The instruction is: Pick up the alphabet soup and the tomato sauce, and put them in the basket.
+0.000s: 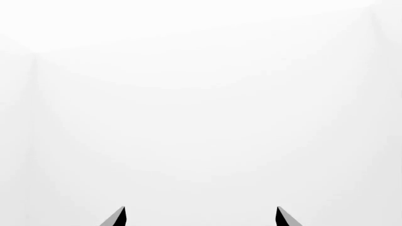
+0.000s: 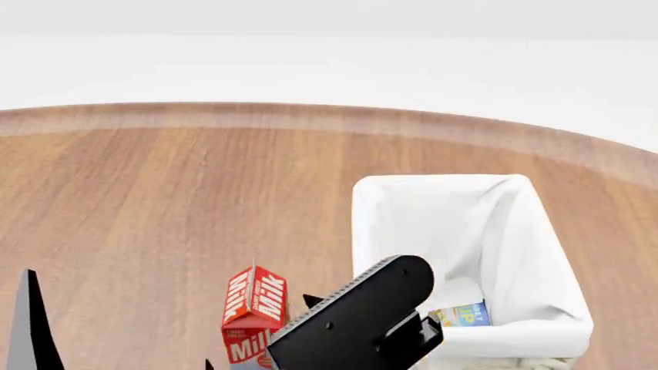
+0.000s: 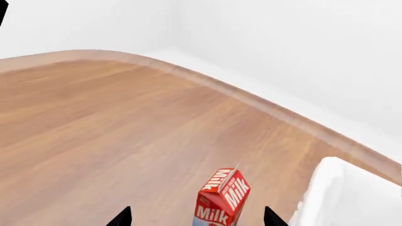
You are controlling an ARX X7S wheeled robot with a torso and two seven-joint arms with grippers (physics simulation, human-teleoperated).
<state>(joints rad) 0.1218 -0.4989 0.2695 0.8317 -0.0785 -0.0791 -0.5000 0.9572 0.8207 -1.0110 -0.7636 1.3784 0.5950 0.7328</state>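
Observation:
The basket [image 2: 535, 254], lined with white cloth, stands at the right of the wooden table. The alphabet soup [image 2: 463, 314] lies inside it near the front wall; its blue label shows and my black right arm [image 2: 360, 320] partly hides it. The tomato sauce is out of view. My right gripper [image 3: 197, 216] is open, its fingertips [image 3: 122, 217] on either side of a red milk carton [image 3: 223, 197], not touching it. My left gripper [image 1: 201, 215] is open with nothing between its tips, facing only white. A grey and black part of the left arm [image 2: 26, 327] shows at the far left.
The milk carton [image 2: 253, 314] stands upright just left of the basket's front corner. The basket's white rim [image 3: 339, 197] lies close beside the right gripper. The round wooden table [image 2: 154, 200] stretches left and back to its curved far edge [image 2: 308, 116].

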